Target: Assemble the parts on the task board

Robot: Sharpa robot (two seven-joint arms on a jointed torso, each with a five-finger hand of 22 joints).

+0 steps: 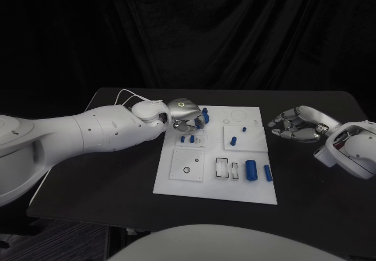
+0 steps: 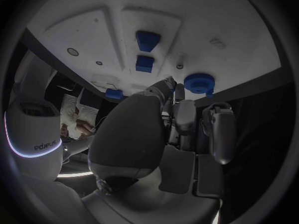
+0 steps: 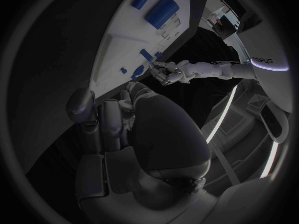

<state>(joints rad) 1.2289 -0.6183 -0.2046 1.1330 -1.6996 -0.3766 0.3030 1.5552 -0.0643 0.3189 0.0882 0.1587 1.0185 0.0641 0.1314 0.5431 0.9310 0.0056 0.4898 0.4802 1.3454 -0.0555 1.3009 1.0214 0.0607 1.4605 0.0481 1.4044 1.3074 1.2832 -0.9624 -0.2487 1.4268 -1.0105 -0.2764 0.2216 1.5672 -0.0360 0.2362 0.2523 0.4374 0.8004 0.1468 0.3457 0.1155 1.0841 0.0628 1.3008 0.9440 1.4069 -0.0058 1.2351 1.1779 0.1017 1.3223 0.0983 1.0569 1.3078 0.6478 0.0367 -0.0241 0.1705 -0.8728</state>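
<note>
The left hand (image 1: 183,115) hangs over the far left corner of the white task board (image 1: 179,182), fingers curled down among small blue parts (image 1: 190,139), pinching one of them. The right hand (image 1: 298,125) hovers off the board's right edge above the black table (image 1: 313,196), fingers curled in and holding nothing. A large blue cylinder (image 1: 251,169) lies near the board's front edge.

I count 1 white task board (image 1: 177,182) on 1 black table (image 1: 94,179). On the board I can see 8 blue parts: 1 big cylinder (image 1: 251,169), 1 slim bar (image 1: 268,173), 1 peg (image 1: 233,141), 1 tiny piece (image 1: 244,129), 2 small blocks (image 1: 187,139) and 2 pieces (image 1: 206,114) near the far edge. More may be hidden under the hand. There are 2 arms and 2 hands: the left hand (image 1: 182,113) and the right hand (image 1: 298,125).
</note>
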